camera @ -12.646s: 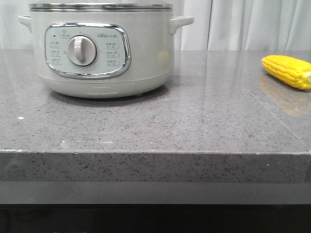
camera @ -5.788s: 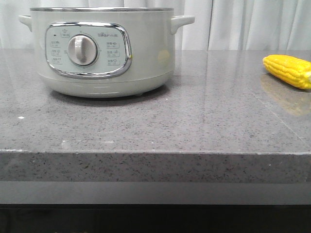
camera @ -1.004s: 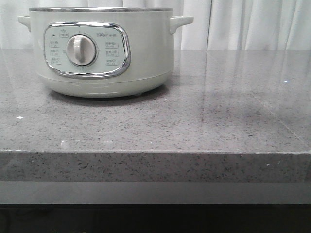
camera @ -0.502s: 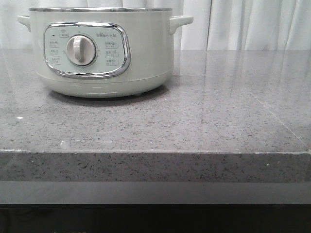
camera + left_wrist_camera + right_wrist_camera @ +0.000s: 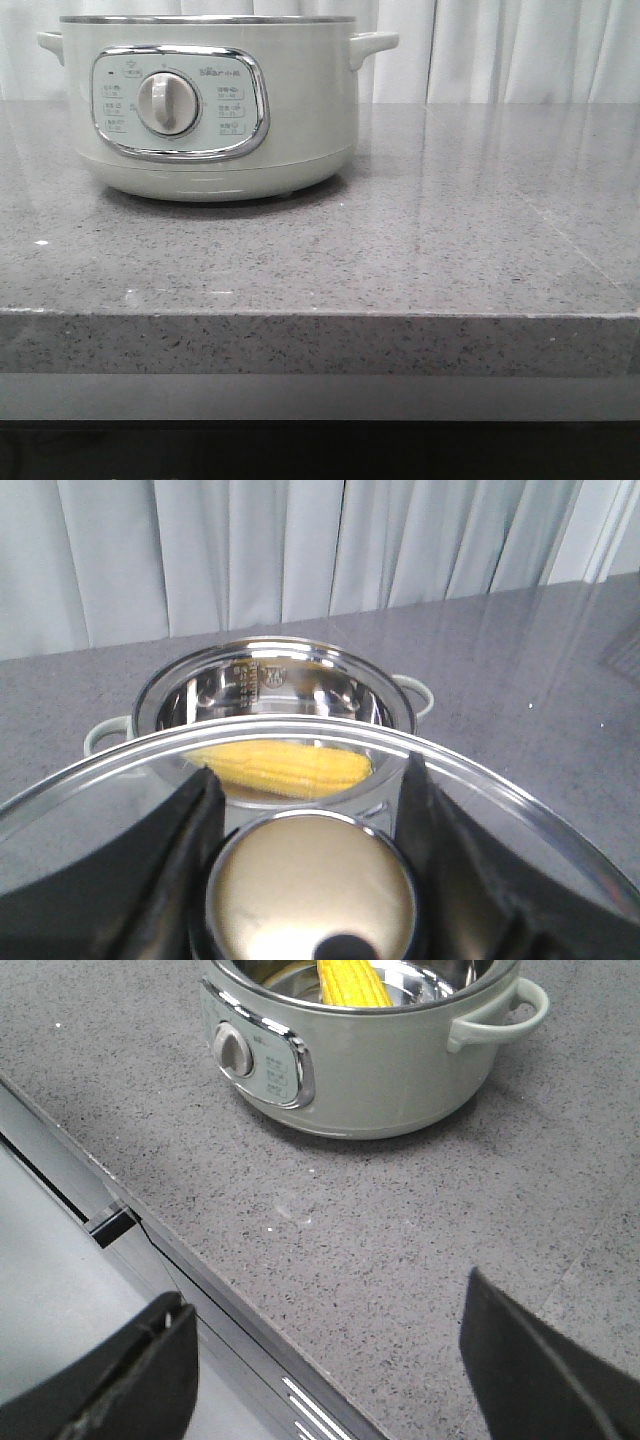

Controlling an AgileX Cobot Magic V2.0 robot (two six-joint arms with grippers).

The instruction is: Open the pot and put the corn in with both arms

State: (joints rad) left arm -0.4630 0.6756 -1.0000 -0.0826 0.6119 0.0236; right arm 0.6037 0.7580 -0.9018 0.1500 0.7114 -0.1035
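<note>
While the left gripper (image 5: 312, 880) clamps the glass lid (image 5: 480, 800) by its round beige knob (image 5: 312, 905), the yellow corn cob (image 5: 285, 768) lies inside the pale grey-green pot (image 5: 210, 105); the right gripper (image 5: 330, 1360) gapes wide, empty.

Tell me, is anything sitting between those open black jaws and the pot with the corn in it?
No. In the right wrist view, only bare speckled grey countertop lies between the right gripper and the pot.

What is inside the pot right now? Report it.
The corn lies on the steel floor inside the open pot. The glass lid, gripped by the left gripper, covers the pot's near inner wall; the front view hides the interior.
</note>
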